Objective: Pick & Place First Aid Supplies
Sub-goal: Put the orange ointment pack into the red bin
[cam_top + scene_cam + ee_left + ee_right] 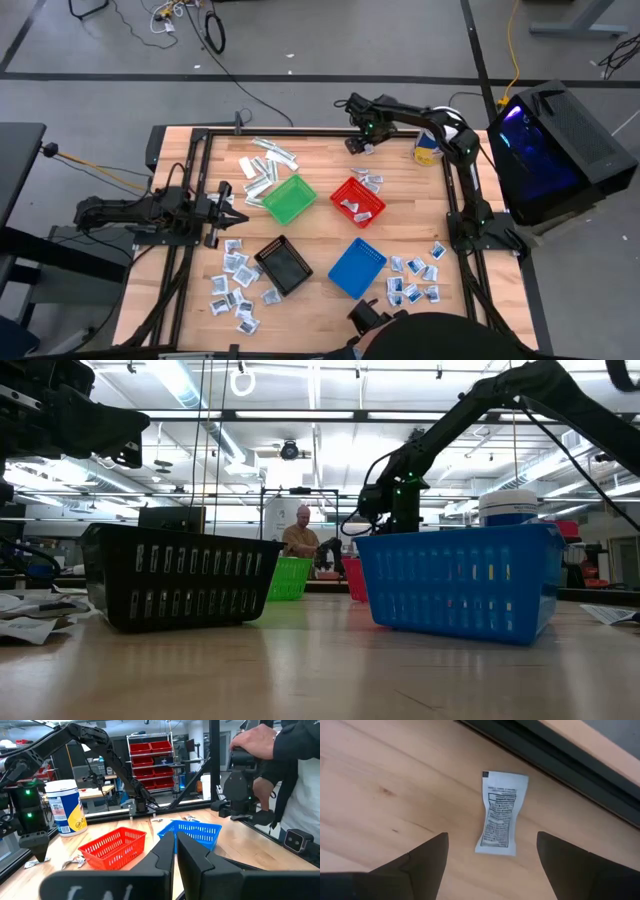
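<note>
Person (280, 765) — cropped at frame edge

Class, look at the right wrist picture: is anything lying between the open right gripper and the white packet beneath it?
Nothing visible does. The white packet lies alone on bare wooden table, with the open right gripper directly above it, one finger to either side of it.

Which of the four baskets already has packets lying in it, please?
The red basket: white packets lie in it, while the green, black and blue baskets look empty from above.
</note>
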Robot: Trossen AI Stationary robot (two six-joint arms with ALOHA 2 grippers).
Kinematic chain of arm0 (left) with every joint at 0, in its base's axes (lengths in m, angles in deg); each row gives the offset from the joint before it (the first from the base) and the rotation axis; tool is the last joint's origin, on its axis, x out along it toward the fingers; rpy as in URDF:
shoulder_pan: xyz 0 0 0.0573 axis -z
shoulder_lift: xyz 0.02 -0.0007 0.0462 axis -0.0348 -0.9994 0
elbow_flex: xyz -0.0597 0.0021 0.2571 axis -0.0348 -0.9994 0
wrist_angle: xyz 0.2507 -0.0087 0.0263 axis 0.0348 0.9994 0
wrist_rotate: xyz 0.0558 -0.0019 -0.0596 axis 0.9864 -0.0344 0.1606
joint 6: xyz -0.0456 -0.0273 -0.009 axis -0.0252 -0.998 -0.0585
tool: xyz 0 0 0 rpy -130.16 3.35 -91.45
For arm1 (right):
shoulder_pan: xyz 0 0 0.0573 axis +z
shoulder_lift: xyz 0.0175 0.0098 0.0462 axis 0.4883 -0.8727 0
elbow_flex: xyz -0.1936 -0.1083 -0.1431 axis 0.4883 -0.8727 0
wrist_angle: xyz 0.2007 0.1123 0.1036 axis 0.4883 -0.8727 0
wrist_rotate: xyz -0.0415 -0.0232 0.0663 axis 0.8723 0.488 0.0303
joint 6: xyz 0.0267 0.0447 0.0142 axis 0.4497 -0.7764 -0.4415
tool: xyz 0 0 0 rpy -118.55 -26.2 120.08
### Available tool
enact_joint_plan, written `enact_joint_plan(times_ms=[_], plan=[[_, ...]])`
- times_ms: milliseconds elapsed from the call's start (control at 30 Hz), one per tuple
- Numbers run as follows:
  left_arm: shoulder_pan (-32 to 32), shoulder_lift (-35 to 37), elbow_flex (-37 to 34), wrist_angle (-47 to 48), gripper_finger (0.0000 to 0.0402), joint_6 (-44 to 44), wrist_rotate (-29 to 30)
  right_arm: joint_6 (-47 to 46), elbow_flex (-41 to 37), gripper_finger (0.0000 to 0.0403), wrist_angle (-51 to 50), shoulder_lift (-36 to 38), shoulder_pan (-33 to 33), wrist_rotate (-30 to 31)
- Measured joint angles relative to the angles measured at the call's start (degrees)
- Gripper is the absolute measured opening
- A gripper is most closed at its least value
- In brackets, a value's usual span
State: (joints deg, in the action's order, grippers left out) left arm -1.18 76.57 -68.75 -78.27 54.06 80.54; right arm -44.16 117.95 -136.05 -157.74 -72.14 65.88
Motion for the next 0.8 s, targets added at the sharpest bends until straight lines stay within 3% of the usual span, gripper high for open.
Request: enact_joint_plan(times_ms=[433,800], plan=[[-0.02,-0.01,0.01,0.01,0.0025,0.00,0.00,0.02,0.00,0.0302,0.50,-1.73,-0.31,-0.07],[-0.02,0.00,0.02,0.00,0.0025,0.00,0.00,0.00,0.00,0.0220,0.83,-1.76,-0.33,-0.19]])
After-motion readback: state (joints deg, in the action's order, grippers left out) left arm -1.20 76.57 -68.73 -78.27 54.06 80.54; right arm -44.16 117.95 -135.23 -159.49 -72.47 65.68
